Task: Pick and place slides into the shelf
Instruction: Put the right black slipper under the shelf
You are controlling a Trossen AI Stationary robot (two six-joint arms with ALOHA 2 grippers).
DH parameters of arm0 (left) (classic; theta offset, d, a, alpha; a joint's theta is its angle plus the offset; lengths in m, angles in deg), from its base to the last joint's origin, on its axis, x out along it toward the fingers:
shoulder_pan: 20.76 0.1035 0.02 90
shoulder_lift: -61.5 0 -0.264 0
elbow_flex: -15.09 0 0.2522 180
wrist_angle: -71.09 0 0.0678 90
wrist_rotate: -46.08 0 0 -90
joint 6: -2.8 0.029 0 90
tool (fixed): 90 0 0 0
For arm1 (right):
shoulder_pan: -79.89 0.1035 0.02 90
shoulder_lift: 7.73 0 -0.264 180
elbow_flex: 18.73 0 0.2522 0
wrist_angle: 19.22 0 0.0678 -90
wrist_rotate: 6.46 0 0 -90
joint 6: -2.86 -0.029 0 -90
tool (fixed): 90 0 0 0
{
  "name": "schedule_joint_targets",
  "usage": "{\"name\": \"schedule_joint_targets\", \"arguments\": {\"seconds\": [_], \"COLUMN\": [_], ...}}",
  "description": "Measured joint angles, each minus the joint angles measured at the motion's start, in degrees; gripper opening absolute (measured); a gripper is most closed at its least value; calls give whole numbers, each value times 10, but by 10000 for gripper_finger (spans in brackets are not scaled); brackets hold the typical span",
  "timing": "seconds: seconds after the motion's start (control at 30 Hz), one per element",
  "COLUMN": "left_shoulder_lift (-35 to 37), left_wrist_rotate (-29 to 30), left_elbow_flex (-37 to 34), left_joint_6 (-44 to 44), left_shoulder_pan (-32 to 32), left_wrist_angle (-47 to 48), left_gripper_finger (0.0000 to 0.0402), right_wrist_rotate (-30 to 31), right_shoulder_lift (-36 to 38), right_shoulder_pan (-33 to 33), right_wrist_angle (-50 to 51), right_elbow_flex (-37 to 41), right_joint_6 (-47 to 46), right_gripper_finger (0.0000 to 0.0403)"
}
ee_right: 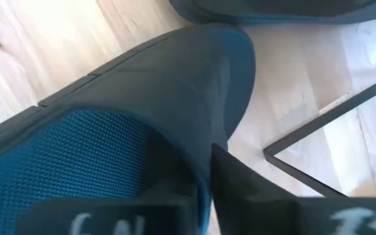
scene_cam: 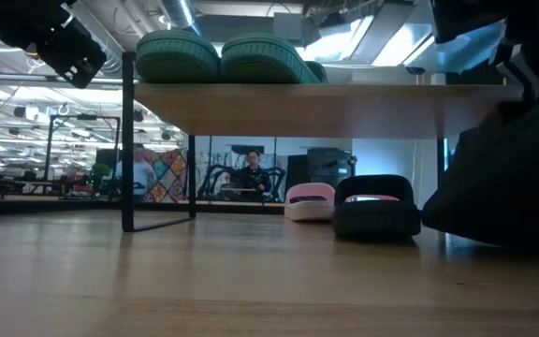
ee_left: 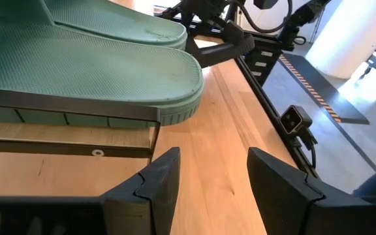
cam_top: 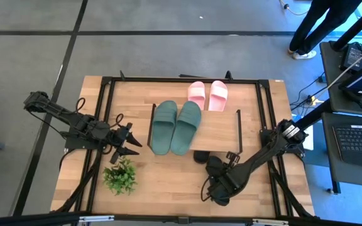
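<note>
Pick-and-place under way, landmark the shelf point(cam_top: 219, 129) at mid-worktop point(cam_top: 168, 182). On its top board: green pair point(cam_top: 176, 127). Behind its far edge, on the worktop: pink pair point(cam_top: 207, 95). Under the board, near its front right leg: one black slide point(scene_cam: 377, 206), beside a pink one in the low view. Just in front of the shelf's right end: right gripper point(cam_top: 222, 188), fingers clamped on the strap of a second black slide point(ee_right: 142, 111), blue lining visible inside it. Off the shelf's left end, next to a potted plant point(cam_top: 120, 176): left gripper point(ee_left: 207, 179), fingers spread apart, nothing between them, aimed at the green heels.

Handling, as judged: soft moulded foam, light, springy, textured footbed and so not slippery; nothing fragile. Best hold across the wide strap, or pinched at the sole edge; likely to sag and swing from a strap grip, so clearance under the board needed.

No readable brand, label or writing anywhere on the slides.
</note>
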Motion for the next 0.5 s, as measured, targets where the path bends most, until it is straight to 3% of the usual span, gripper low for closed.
{"name": "schedule_joint_targets", "arguments": {"seconds": [0.2, 0.5], "left_shoulder_lift": [0, 0], "left_wrist_rotate": [0, 0], "left_elbow_flex": [0, 0], "left_joint_6": [0, 0], "left_shoulder_pan": [0, 0], "left_wrist_angle": [0, 0], "left_gripper_finger": [170, 170], "right_wrist_rotate": [-3, -20], "right_shoulder_lift": [-1, -1], "right_shoulder_pan": [-1, 0], "right_wrist_angle": [-20, -23], "right_elbow_flex": [-5, -5], "right_joint_6": [-1, -2], "right_gripper_finger": [100, 153]}}
